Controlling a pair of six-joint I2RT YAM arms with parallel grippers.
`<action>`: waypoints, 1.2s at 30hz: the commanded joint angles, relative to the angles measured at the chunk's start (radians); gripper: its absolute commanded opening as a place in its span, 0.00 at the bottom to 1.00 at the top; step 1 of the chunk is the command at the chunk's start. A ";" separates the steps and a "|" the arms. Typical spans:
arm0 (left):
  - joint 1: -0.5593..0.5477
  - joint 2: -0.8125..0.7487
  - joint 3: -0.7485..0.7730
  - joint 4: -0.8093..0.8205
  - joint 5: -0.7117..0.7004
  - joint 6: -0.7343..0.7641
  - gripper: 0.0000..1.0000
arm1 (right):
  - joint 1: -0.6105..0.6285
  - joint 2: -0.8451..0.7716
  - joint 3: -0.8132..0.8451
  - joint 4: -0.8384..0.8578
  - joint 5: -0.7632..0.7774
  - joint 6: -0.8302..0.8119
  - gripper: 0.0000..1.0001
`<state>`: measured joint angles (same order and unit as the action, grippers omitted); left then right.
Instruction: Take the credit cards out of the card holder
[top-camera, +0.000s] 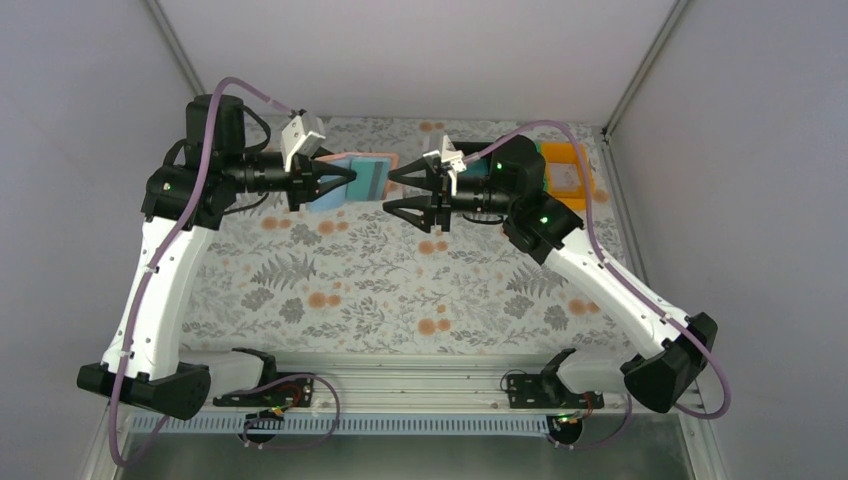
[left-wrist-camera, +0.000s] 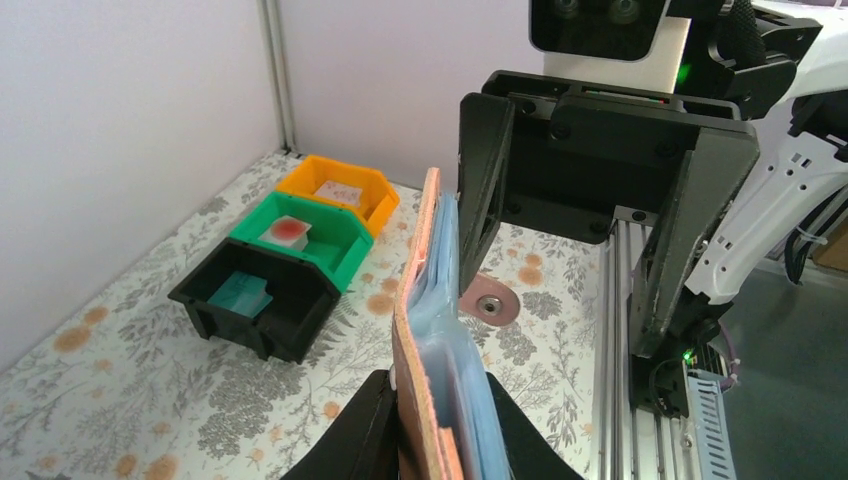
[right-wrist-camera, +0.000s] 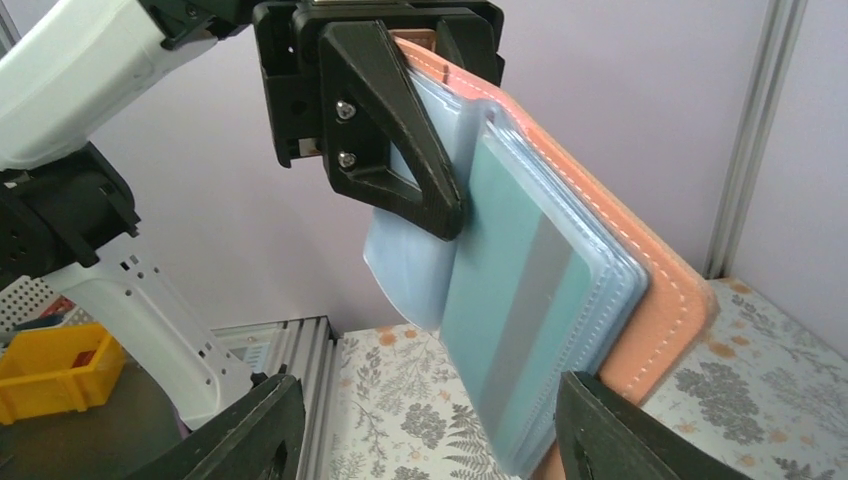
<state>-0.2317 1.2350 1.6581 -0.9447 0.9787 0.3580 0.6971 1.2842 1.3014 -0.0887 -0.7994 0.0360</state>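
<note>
Both grippers are raised above the floral table (top-camera: 400, 290) and turned toward each other over its far middle. The card holder (top-camera: 372, 178) is kept off the table between them. It is pinched by the left gripper (top-camera: 350, 178), whose fingers (left-wrist-camera: 350, 440) are pressed against its two faces; this is seen at the bottom of the left wrist view, where the salmon-tan outside and the light blue inside rise edge-on.

The right gripper (top-camera: 392, 192) is spread wide, with both fingers on the blue inner side of the holder's free edge. Whether either finger touches the holder cannot be told.

One striped teal card (right-wrist-camera: 510, 330), crossed by a grey band, is seen in a clear pocket on the blue inner face. It is fully seated, with the salmon cover behind it.

Three bins are set side by side at the far right of the table, well apart from the holder. A plain teal card (left-wrist-camera: 240, 292) is seen in the black bin (left-wrist-camera: 290, 335), a white card (left-wrist-camera: 288, 230) with a red mark in the green bin (left-wrist-camera: 345, 262), and a whitish card (left-wrist-camera: 337, 190) in the orange bin (left-wrist-camera: 380, 208).
</note>
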 joint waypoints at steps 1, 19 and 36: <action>0.004 -0.009 0.010 0.003 0.042 0.019 0.02 | -0.016 -0.009 -0.010 0.007 0.015 -0.008 0.66; 0.004 -0.003 0.005 -0.009 0.099 0.039 0.03 | -0.027 -0.006 0.005 -0.010 0.010 -0.028 0.30; 0.003 -0.028 0.015 -0.106 0.217 0.182 0.02 | -0.044 -0.028 0.052 -0.036 -0.070 -0.063 0.21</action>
<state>-0.2317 1.2236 1.6581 -1.0401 1.1397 0.4957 0.6636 1.2804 1.3170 -0.1238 -0.8379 -0.0162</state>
